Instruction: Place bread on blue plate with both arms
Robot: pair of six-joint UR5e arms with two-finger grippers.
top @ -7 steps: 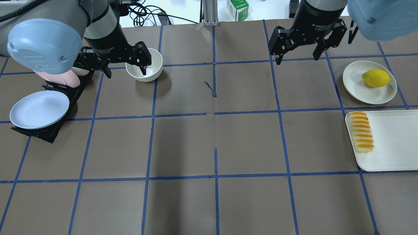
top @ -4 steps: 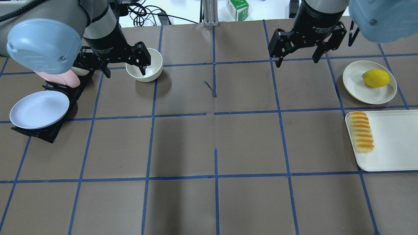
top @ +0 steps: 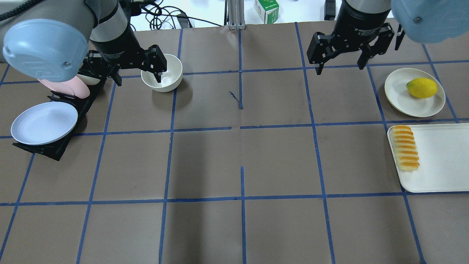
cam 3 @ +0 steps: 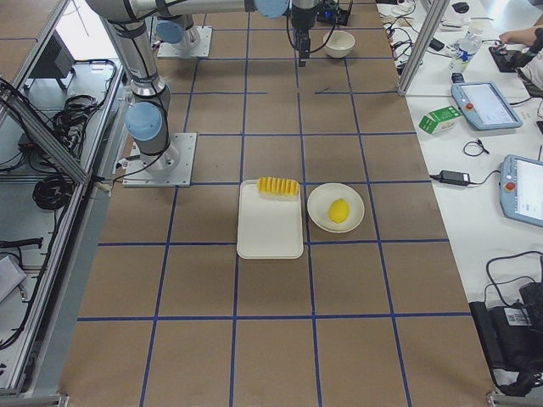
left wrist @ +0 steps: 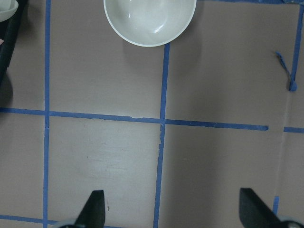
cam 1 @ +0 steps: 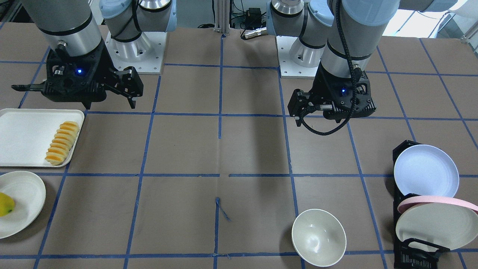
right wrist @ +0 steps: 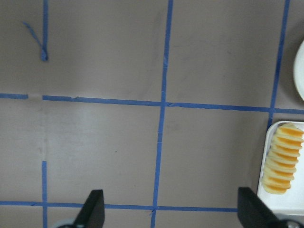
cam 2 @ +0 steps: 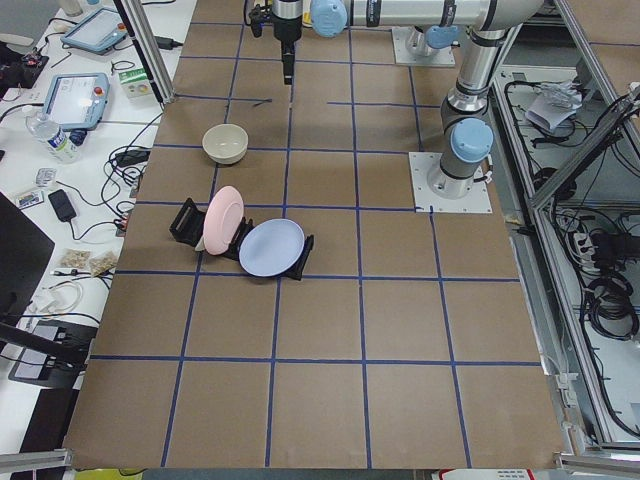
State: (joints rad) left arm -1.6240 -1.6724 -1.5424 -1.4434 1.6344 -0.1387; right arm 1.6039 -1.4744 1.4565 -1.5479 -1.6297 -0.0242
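Seen from overhead, a white bowl (top: 172,75) stands upright at 10 o'clock from the middle of the brown table (top: 205,161), which is crossed by blue tape (top: 242,198). At 9 o'clock is a black rack (top: 45,151); a pink plate (top: 69,90) and a cream plate (cam 1: 429,229) stand on edge in it. At 2 o'clock a lemon (top: 422,88) lies on a white plate (top: 399,91). Just at 6 o'clock of that plate lies a white tray (top: 439,161). A green carton (top: 266,10) stands beyond the table at 12 o'clock.

Robotics lab, brown paper-covered table (top: 278,161) gridded with blue tape, grey-silver robot arms (cam 1: 347,37) bolted to white base plates (cam 1: 153,63), aluminium frame post (cam 3: 422,47), touchscreen teach pendants (cam 3: 480,103) on white side bench (cam 3: 475,212), loose black cables (cam 2: 600,290).
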